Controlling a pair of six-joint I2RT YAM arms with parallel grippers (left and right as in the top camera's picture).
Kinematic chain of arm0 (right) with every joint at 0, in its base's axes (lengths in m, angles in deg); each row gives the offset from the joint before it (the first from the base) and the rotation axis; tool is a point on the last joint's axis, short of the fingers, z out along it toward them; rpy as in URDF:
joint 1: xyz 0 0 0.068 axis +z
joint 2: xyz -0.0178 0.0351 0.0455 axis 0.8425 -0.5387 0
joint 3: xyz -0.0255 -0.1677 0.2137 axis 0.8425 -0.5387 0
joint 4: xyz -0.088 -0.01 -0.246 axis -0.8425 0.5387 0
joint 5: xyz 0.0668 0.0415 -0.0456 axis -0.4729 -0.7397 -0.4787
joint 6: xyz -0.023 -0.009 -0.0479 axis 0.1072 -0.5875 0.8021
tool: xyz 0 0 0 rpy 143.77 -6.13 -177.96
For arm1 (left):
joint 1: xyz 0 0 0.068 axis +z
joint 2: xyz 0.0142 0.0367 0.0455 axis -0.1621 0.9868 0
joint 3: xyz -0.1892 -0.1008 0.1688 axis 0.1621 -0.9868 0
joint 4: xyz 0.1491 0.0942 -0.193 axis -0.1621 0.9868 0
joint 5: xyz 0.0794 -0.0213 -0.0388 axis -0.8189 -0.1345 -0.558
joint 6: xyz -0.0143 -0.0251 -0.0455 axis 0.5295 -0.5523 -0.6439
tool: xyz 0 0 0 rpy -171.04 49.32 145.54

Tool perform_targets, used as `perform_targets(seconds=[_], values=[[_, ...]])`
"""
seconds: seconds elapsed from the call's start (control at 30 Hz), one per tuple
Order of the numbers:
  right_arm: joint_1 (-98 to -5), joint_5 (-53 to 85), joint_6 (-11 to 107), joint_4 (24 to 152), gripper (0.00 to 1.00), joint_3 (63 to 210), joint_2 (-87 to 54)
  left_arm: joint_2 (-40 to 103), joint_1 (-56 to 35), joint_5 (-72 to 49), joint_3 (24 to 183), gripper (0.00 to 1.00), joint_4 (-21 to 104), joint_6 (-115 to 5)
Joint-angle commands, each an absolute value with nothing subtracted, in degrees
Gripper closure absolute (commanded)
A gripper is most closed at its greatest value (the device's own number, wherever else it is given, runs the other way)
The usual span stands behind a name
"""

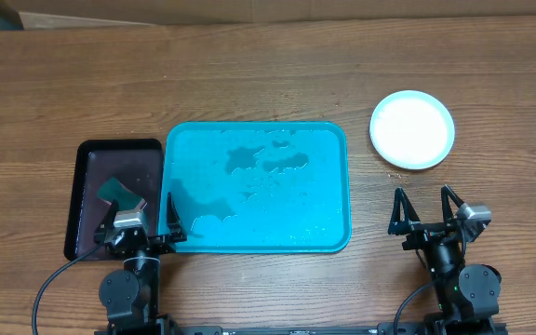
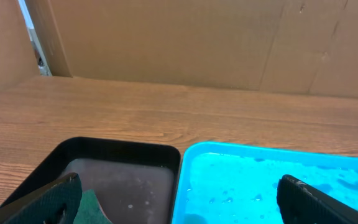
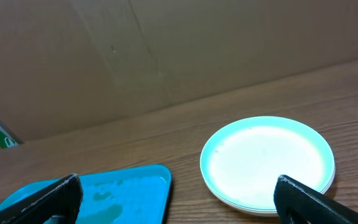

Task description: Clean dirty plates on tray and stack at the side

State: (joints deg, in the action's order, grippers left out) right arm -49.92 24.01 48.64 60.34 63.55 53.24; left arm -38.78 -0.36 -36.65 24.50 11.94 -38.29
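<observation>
The plates [image 1: 412,129] sit stacked on the bare table right of the tray, a pale blue rim on top. In the right wrist view the stack of plates [image 3: 266,162] shows more rims under its near edge. The turquoise tray [image 1: 314,186] lies mid-table with nothing on it but water patches and droplets; its corner [image 3: 117,193] and its wet floor [image 2: 260,180] show in the wrist views. My left gripper [image 1: 138,221] [image 2: 179,205] stands open over the gap between the black tray and the turquoise one. My right gripper [image 1: 424,207] [image 3: 176,205] is open, just short of the plates.
A narrow black tray [image 1: 91,186] [image 2: 123,180] lies against the turquoise tray's left side, with a green sponge [image 1: 114,191] [image 2: 89,208] in it. A cardboard wall stands along the table's far edge.
</observation>
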Motion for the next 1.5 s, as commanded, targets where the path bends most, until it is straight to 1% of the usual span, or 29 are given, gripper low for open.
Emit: perform_targets(seconds=[0.0,1.2,1.27,1.47], values=[[-50.21,23.88,49.01,60.01,0.00,62.96,53.87,-39.57,-0.77,-37.18,24.22,0.00,12.02,-36.83],[-50.21,24.52,49.12,59.99,0.00,62.98,53.87,-39.48,-0.77,-37.18,24.22,0.00,12.02,-36.83],[-50.21,25.83,50.43,59.92,0.00,62.98,53.87,-39.48,-0.77,-37.18,24.22,0.00,12.02,-36.83],[-50.03,23.95,59.22,60.03,0.00,62.98,53.87,-39.48,-0.77,-37.18,24.22,0.00,12.02,-36.83]])
